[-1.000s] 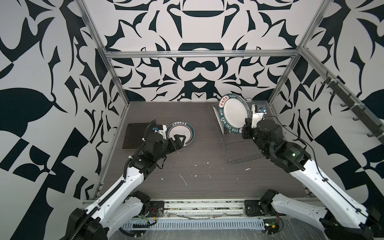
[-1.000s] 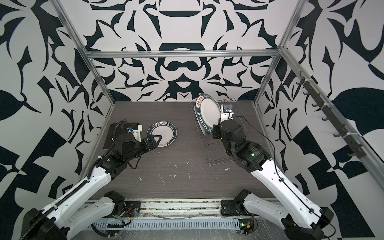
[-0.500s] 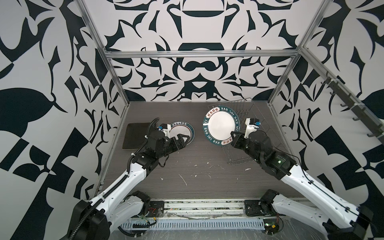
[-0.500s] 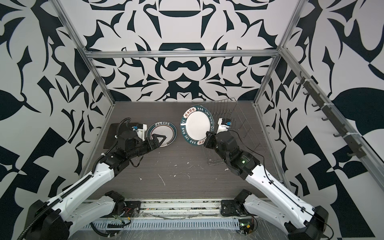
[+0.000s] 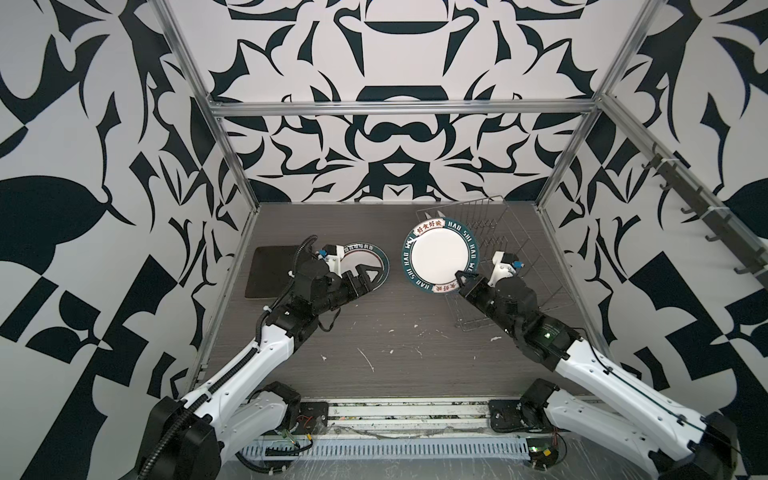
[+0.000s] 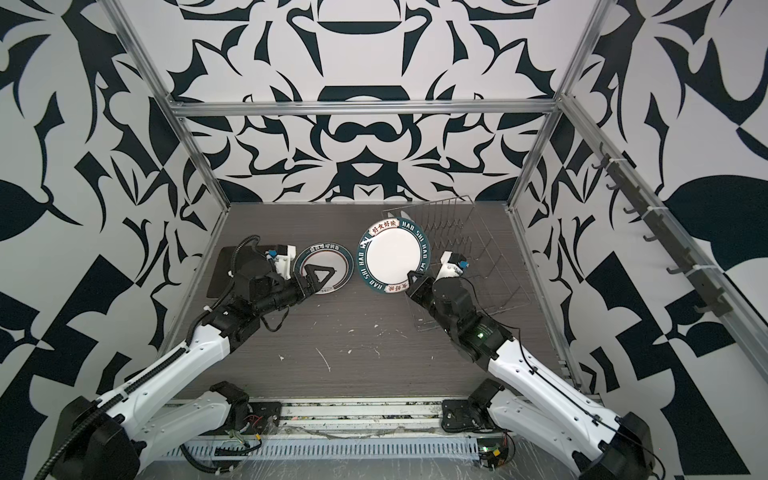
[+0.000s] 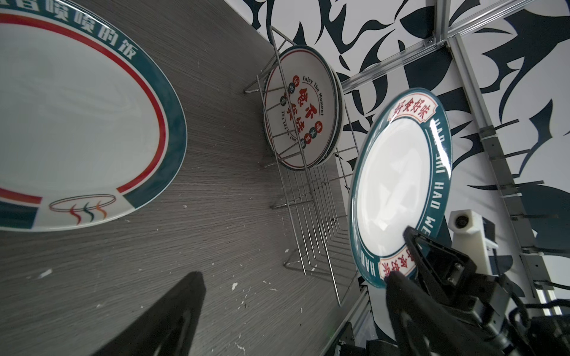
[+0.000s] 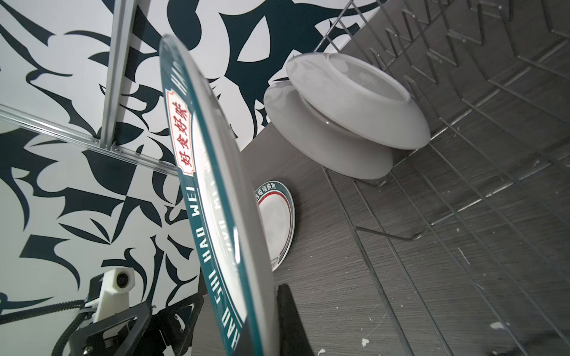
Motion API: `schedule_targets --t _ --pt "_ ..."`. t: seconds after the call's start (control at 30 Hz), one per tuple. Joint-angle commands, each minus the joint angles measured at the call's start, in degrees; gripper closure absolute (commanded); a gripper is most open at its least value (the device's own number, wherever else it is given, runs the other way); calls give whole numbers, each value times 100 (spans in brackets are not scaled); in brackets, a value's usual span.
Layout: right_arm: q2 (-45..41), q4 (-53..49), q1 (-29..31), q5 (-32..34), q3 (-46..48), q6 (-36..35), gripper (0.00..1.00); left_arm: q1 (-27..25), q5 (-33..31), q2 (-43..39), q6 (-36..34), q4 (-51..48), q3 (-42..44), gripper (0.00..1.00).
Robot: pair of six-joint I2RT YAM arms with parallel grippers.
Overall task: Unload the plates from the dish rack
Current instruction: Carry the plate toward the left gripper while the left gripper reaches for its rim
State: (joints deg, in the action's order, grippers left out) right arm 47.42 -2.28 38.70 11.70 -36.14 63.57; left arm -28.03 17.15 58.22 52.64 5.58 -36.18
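2 plates (image 7: 303,108) stand in the dish rack (image 5: 540,266) at right; 1 other plate lies flat at left.

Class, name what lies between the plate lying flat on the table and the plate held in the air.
Only bare table separates the flat plate from the held plate; both top views show it.

From above, I can't see the racked plates (image 7: 300,108): the held plate (image 5: 441,254) covers them. My left gripper (image 5: 365,277) hides part of the flat plate (image 5: 358,262).
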Motion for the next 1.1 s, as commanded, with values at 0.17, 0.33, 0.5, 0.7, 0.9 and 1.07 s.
schedule_targets --t 0.17,0.33,0.5,0.7,0.9,1.07 --pt "-55 972 13 -284 92 530 100 -18 100 -88 110 234 94 4" --pt "89 1153 32 -345 144 630 100 -18 183 -17 223 455 163 4" --pt "282 1259 84 -386 79 648 100 -53 236 77 219 531 147 4" --pt "493 1459 142 -465 57 682 100 -105 319 185 251 672 143 6" --pt "712 1707 216 -646 52 846 100 -140 350 243 273 755 138 6" --pt "885 2028 338 -764 78 1020 100 -155 428 304 299 832 132 7"
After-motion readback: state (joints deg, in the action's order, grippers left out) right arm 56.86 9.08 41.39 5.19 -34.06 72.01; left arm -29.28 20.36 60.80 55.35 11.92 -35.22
